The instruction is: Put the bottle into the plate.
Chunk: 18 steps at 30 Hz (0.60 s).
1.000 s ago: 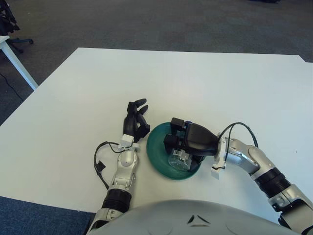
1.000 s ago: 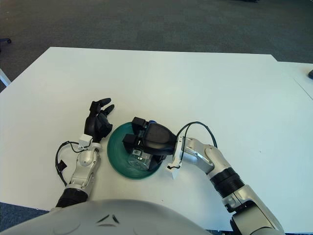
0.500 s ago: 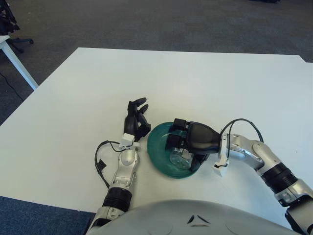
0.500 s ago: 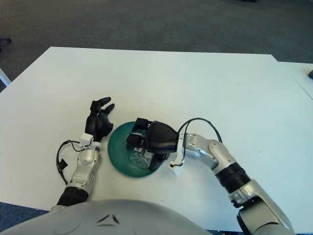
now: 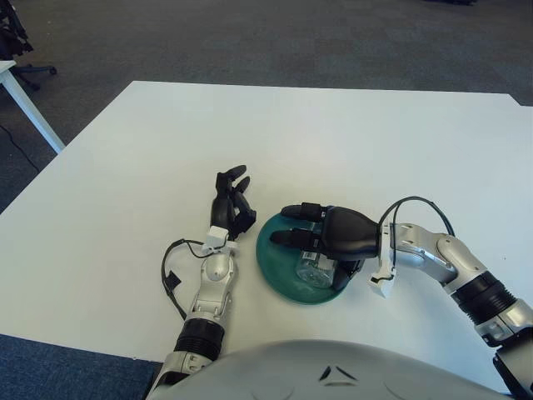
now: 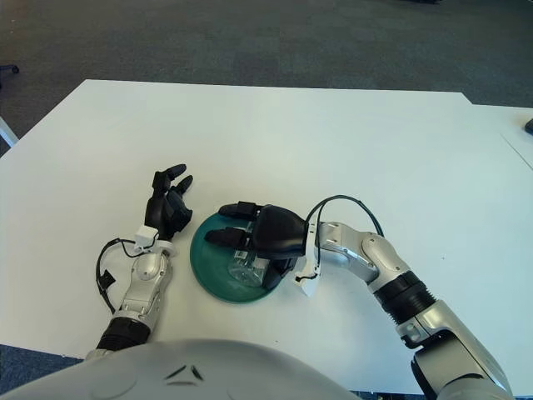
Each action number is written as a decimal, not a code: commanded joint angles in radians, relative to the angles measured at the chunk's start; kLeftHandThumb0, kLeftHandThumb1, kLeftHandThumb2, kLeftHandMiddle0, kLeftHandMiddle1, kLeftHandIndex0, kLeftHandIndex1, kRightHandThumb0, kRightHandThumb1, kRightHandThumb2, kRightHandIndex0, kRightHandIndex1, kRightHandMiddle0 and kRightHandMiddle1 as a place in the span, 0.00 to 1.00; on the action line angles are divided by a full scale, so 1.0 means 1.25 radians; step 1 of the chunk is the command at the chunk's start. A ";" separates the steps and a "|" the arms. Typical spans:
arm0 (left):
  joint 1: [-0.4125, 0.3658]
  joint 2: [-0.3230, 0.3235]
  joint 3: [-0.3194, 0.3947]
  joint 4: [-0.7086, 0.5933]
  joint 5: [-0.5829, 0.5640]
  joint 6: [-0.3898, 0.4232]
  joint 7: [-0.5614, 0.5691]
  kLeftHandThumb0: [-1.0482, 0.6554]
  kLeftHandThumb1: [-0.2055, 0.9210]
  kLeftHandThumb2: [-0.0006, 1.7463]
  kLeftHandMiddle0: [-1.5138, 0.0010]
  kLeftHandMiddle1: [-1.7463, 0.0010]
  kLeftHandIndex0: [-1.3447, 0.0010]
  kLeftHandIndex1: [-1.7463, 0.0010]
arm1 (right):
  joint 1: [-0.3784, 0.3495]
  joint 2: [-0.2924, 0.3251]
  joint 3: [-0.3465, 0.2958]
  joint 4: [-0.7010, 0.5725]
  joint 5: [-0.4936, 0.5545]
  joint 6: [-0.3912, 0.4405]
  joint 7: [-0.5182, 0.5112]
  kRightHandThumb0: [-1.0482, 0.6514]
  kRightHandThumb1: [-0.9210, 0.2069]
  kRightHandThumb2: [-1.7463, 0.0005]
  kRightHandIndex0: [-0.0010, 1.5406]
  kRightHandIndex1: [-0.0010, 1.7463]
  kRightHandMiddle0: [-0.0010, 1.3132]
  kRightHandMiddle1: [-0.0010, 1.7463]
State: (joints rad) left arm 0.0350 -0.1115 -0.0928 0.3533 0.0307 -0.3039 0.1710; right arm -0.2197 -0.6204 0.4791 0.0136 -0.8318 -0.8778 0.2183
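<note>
- The bottle [image 5: 315, 268] is a small clear one, and it sits inside the green plate [image 5: 279, 271], toward the plate's right half.
- The plate is on the white worktop [image 5: 350, 142], close to the near edge and roughly centred in front of the robot.
- The right hand [image 5: 329, 236] reaches in from the right and hovers over the plate, directly above the bottle and covering much of it.
- Its fingers [image 5: 293, 211] are stretched out toward the left and spread wide rather than wrapped around the bottle; whether the palm touches the bottle cannot be told.
- The right forearm [image 5: 433, 258] runs off to the right, with a black cable [image 5: 414, 202] looping above the wrist and a small white tag [image 5: 379, 285] hanging below it.
- The left hand [image 5: 231, 204] shows just beside the plate's left rim, fingers loosely extended and pointing away from the robot, holding nothing.
- A thin black cable [image 5: 173, 279] curls out to the left of the left wrist.
- Dark carpet [image 5: 250, 37] lies beyond the far edge of the worktop.
</note>
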 commanded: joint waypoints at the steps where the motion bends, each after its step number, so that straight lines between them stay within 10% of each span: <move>1: 0.022 -0.027 0.005 0.036 -0.014 0.051 -0.007 0.12 1.00 0.63 0.76 0.82 1.00 0.44 | 0.000 -0.018 -0.003 0.013 0.003 0.006 0.015 0.00 0.00 0.39 0.00 0.00 0.00 0.00; 18: 0.026 -0.035 0.002 0.034 -0.025 0.050 -0.001 0.12 1.00 0.63 0.76 0.84 1.00 0.47 | -0.011 -0.032 -0.012 0.019 0.002 -0.008 0.012 0.00 0.00 0.39 0.00 0.00 0.00 0.00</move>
State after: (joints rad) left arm 0.0296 -0.1119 -0.0911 0.3508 0.0087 -0.2798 0.1693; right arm -0.2245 -0.6437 0.4632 0.0223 -0.8286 -0.8849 0.2192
